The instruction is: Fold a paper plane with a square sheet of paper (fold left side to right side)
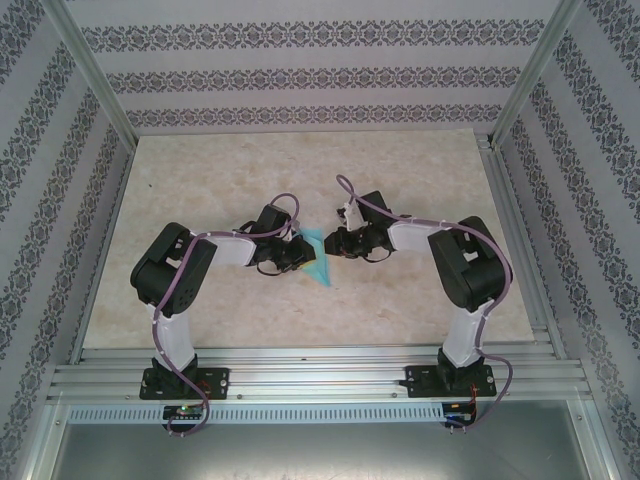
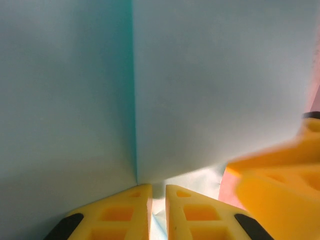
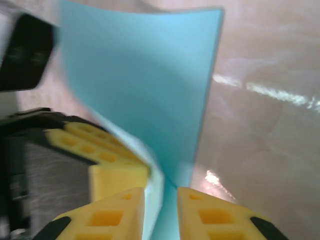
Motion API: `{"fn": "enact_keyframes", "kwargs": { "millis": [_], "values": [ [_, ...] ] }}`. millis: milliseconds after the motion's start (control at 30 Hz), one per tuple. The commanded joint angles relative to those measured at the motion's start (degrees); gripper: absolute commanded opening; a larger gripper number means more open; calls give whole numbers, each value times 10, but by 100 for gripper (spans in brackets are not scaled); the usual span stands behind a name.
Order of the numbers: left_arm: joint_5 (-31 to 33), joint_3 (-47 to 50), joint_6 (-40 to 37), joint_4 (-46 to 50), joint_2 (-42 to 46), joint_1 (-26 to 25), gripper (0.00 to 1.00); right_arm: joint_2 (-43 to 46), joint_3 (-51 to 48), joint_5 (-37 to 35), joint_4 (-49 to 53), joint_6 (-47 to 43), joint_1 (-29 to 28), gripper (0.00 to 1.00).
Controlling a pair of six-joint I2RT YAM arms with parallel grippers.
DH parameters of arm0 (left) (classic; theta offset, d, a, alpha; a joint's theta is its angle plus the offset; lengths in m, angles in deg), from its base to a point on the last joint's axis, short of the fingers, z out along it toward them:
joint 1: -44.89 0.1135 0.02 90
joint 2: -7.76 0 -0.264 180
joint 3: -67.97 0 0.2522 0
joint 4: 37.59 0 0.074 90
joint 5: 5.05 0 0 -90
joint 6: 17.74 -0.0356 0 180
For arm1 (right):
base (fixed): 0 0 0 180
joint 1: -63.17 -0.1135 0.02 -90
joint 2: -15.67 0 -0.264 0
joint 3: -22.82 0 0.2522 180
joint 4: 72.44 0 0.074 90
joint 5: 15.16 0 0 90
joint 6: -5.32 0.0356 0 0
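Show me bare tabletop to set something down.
Crowded: centre, where the left gripper and right gripper meet at the square sheet of paper. Free: the wide table strip from there to the back wall; the near strip down to the base rail.

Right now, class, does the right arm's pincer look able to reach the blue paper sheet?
Probably yes: the paper sheet stands inside the partly open right pincer, unobstructed; the left pincer holds it close beside.

Left arm [image 1: 185,268] and right arm [image 1: 462,262] fold inward, wrists facing. Left gripper [image 2: 158,189]: jaws pinched nearly together. Right gripper [image 3: 161,191]: jaws slightly parted.
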Motion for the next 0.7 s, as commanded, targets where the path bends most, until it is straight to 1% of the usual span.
{"fn": "enact_keyframes", "kwargs": {
  "millis": [0, 100, 167, 267, 367, 533, 667],
  "values": [
    [55, 10, -21, 55, -36, -10, 17, 71, -15, -15, 19, -1, 3, 28],
    [56, 9, -22, 57, -36, -10, 17, 99, -43, -8, 12, 21, -14, 27],
    [56, 10, -23, 58, -35, -10, 17, 105, -69, 7, -14, 47, -34, 25],
    [58, 10, -23, 57, -35, -10, 17, 101, -106, 20, -72, 86, -56, 25],
    [58, 10, -24, 58, -36, -10, 17, 83, -116, 27, -102, 100, -66, 24],
    [60, 9, -24, 58, -37, -10, 17, 66, -115, 28, -107, 100, -72, 24],
    [59, 9, -24, 58, -38, -10, 17, 58, -114, 16, -85, 84, -71, 24]
  ]
}}
